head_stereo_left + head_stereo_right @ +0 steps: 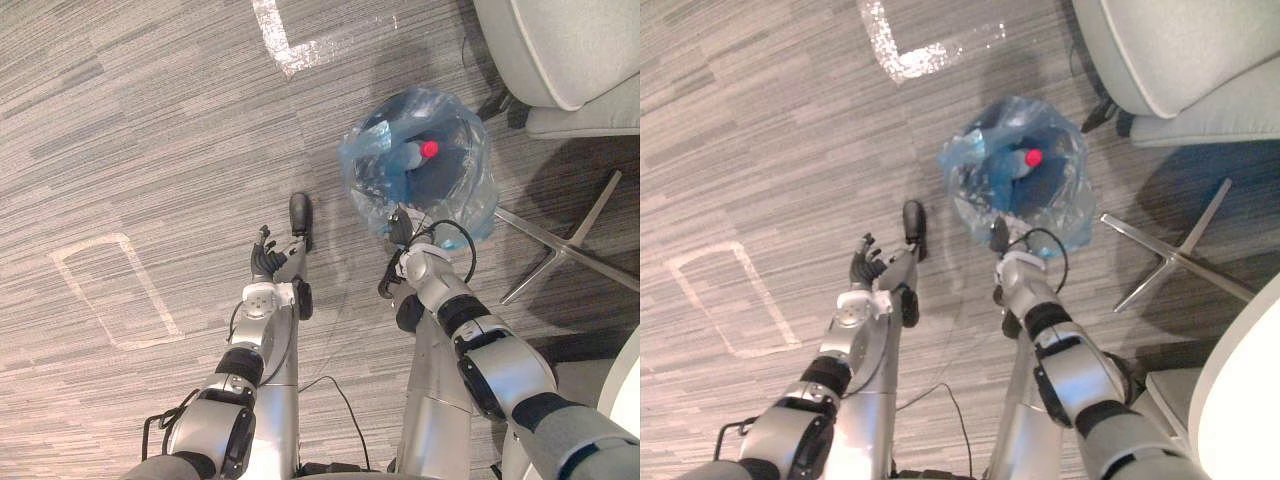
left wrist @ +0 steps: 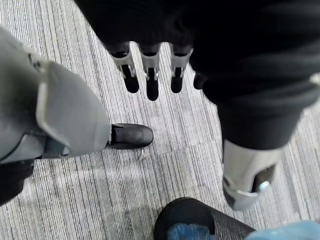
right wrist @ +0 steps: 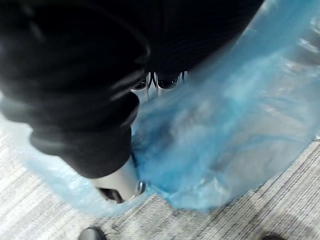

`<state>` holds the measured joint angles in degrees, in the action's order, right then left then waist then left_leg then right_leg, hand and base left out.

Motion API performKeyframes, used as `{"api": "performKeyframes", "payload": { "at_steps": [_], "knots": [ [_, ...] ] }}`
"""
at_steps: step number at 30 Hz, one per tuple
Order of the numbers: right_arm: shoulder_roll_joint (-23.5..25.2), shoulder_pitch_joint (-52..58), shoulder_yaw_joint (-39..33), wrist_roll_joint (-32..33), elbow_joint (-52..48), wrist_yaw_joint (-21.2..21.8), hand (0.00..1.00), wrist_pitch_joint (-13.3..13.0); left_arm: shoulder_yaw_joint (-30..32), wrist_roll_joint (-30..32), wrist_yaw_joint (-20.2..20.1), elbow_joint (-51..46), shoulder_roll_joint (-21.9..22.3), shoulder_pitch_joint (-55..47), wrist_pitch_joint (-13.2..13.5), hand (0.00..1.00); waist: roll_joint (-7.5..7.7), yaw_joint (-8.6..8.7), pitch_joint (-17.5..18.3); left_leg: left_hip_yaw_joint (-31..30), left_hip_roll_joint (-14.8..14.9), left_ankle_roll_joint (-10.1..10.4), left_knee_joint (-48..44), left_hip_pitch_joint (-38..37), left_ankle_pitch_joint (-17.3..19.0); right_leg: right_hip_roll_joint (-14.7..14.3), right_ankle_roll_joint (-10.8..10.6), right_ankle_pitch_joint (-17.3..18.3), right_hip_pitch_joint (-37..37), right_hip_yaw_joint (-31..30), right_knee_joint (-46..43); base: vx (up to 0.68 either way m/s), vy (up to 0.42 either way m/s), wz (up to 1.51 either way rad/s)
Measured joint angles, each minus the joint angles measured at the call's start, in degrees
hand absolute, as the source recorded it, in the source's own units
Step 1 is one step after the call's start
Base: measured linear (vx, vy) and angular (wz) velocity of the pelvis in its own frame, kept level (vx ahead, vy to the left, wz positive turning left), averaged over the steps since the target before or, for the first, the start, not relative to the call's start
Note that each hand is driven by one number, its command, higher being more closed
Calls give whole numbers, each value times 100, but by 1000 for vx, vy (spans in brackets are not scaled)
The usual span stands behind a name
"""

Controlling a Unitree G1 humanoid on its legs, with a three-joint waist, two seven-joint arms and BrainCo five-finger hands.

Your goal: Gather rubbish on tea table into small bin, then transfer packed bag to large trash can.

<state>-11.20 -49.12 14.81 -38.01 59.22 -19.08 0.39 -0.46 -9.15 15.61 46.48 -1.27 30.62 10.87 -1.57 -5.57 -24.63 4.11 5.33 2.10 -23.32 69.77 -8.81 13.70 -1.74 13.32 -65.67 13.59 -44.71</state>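
Under my left fingers [image 2: 152,85], carpet [image 1: 150,120]: grey, striped.
Blue bag [image 1: 470,195]: well right of those fingers, against my right hand.
Right hand [image 1: 402,232]: at the bag's rim; I cannot tell its grip.
Left hand [image 1: 272,262]: released, fingers straight.
Red cap [image 1: 429,149]: inside the bag.

Translucent blue bag [image 1: 478,190], red bottle cap [image 1: 429,149], grey striped carpet [image 1: 150,120].
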Motion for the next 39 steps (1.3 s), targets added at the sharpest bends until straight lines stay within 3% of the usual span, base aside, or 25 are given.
{"api": "performKeyframes", "payload": {
  "at_steps": [6, 9, 15, 19, 25, 30, 36, 39],
  "knots": [
    [-2, 527, 230, 218, -837, -7, 100, -16, -70, 4, -26, -158, 36, -124, -32, 0, 13, 19, 7, 11, 154, -4, -105, -602, 163, -169, 11, -15, 729, 15, 223, -20, -27, -14],
    [125, 1189, 347, 341, -1742, 5, 100, -50, -64, 11, -114, -268, 0, -445, -69, 0, 184, 44, 105, 125, 258, 51, 198, -1178, 158, -295, -3, -84, 1235, -6, 600, -29, -26, -23],
    [250, 2470, 298, 936, -3337, 87, 100, -52, -72, 73, -228, -289, 19, -1070, -284, 0, 349, 201, 201, 211, 283, 79, 532, -2239, 192, -405, -49, -214, 2396, 30, 1229, 54, -29, -5],
    [536, 3345, 92, 1336, -4331, 263, 100, -144, -85, 250, -274, -301, -5, -1652, -350, 0, 510, 229, 665, 339, 292, 105, 770, -3098, 333, -488, -114, -260, 3310, -35, 1788, 139, -32, -11],
    [668, 3959, 132, 1442, -4491, 578, 100, -311, -256, 528, -472, 385, -81, -2127, -484, 0, 558, 239, 1325, 471, 160, 167, 1630, -4227, 231, -603, -201, -466, 4358, -148, 2702, 157, -18, -8],
    [631, 4093, 94, 1449, -4474, 813, 100, -408, -277, 710, -487, 721, -213, -2404, -538, 0, 562, 278, 1490, 489, 112, 199, 2192, -4973, 93, -696, -245, -680, 5121, -165, 3352, 111, -2, -7],
    [586, 4447, 141, 1573, -4481, 1164, 100, -531, -335, 913, -610, 639, -442, -2854, -546, 0, 548, 281, 1915, 530, 79, 252, 2715, -5625, -36, -744, -264, -790, 5622, -207, 3733, 23, 4, -6],
    [430, 4496, 246, 1811, -4510, 1279, 100, -661, -498, 914, -698, 109, -500, -3073, -530, 0, 542, 276, 1973, 514, 39, 253, 2921, -5832, -113, -734, -289, -815, 5754, -236, 3820, -39, 25, -2]
  ]
}}
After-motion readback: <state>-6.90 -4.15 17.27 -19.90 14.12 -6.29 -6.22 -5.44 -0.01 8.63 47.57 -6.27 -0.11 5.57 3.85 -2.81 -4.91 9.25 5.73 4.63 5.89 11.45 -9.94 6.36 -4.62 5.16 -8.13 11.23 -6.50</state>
